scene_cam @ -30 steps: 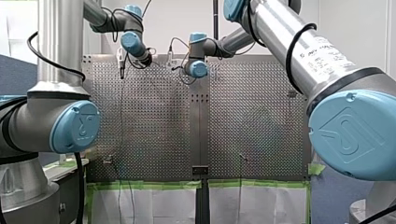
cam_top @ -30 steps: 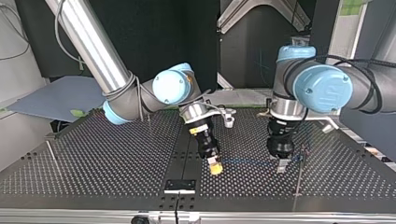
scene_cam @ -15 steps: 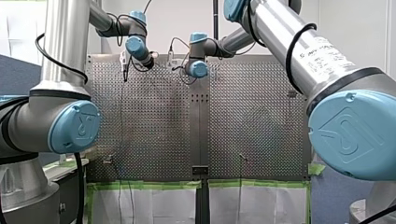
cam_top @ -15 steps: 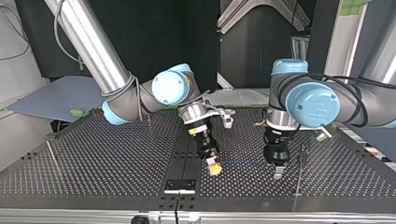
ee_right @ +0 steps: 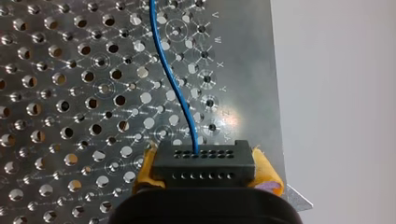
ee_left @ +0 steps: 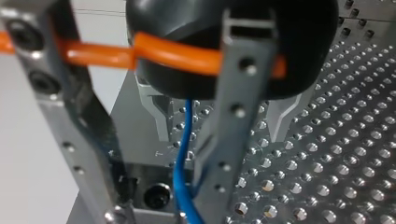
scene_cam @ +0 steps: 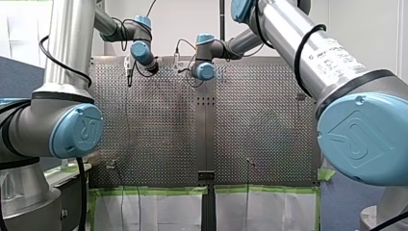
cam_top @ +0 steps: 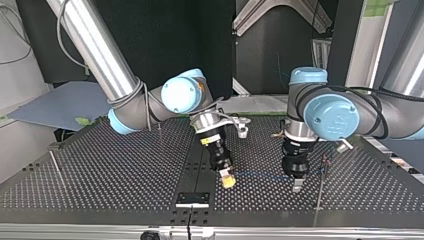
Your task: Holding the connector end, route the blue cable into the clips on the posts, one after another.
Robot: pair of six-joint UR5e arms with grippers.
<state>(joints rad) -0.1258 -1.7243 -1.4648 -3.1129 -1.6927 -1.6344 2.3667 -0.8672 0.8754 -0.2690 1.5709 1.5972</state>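
**My right gripper (cam_top: 228,180) holds the black connector (ee_right: 204,159), my left gripper (cam_top: 297,186) is loose around the blue cable (ee_right: 173,86)**

My right gripper is squeezed tight on the black connector. Its yellow pads (ee_right: 267,173) press on both sides of it. The blue cable comes out of one little hole in the connector. It runs on ahead over the table (cam_top: 110,180), which is full of holes.

In the top view the cable goes in a straight line, low over the table, from my right gripper to my left gripper. Both grippers point down at the table.

The metal fingers (ee_left: 229,121) of my left gripper are apart. The cable hangs down between them, just beside one finger. They do not squeeze it. An orange tube (ee_left: 177,55) goes across the gripper's black body.

A thin post (cam_top: 319,192) stands just beside my left gripper, on the side away from my right gripper. I cannot tell if the cable gets as far as the post.
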